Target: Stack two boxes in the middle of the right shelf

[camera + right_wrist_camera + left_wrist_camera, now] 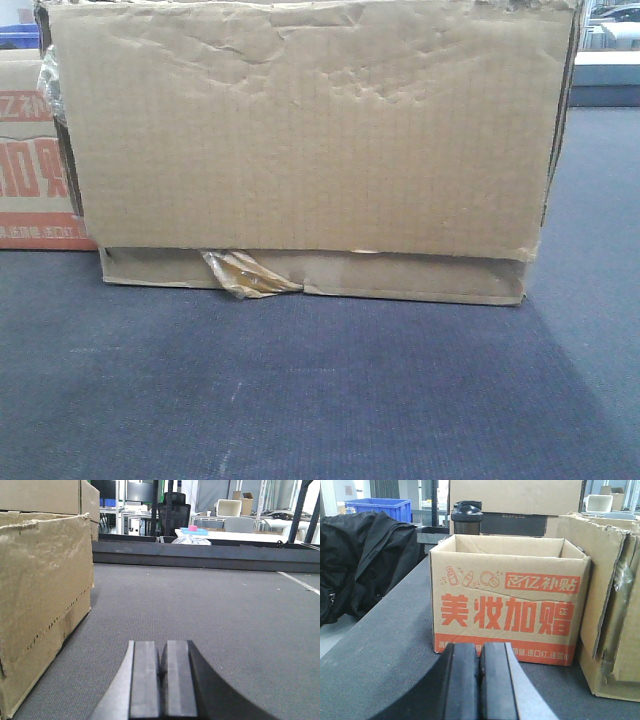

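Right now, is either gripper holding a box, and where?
Nothing is held. The left gripper and right gripper are both shut and empty, clear of the printed box and plain box.

— How many cartons do we have close by?
— We count two: one large plain brown corrugated cardboard carton (310,140) and one smaller open-topped cardboard carton printed with orange-red characters (507,605).
— Further back we make out a third, don't we?
— Yes, one plain brown box (515,495). Besides that we count one blue plastic bin (380,507), one dark lidded shaker bottle (466,517), one heap of black fabric (365,560) and one black high-backed office chair (174,512).
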